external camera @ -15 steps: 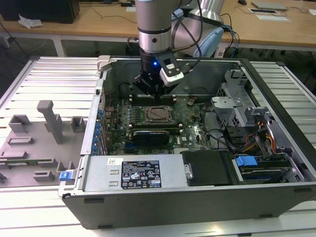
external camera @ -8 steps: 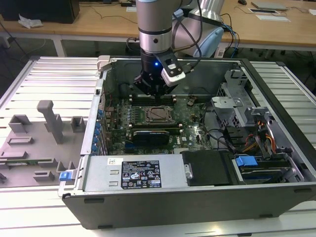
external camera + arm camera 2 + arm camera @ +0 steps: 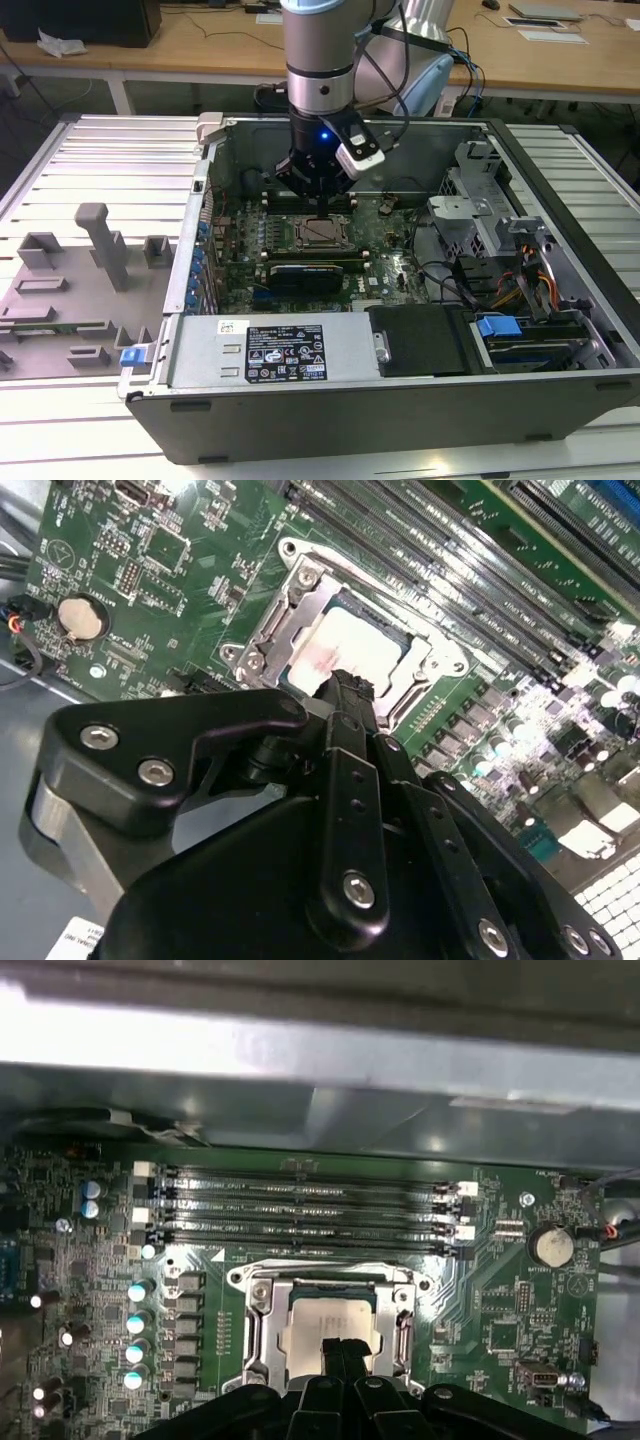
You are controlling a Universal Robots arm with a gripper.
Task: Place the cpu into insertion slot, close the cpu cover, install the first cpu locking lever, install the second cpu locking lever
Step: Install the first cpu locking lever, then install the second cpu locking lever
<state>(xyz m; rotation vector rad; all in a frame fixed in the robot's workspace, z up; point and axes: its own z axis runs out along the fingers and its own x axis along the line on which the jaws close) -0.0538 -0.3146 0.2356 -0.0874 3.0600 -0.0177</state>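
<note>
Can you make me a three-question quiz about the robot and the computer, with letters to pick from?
1. Where is the cpu?
A. in the insertion slot
B. on the grey tray
C. on a desk

2. How many long memory slots sit beside the socket?
A. one
B. four
C. nine

3. Where is the gripper?
A. over the cpu
B. outside the case
C. at the blue tab

Answers:
1 A, its pale top shows inside the cpu cover frame.
2 B, four rows in the first wrist view.
3 A, its tips sit just above the chip.
</note>
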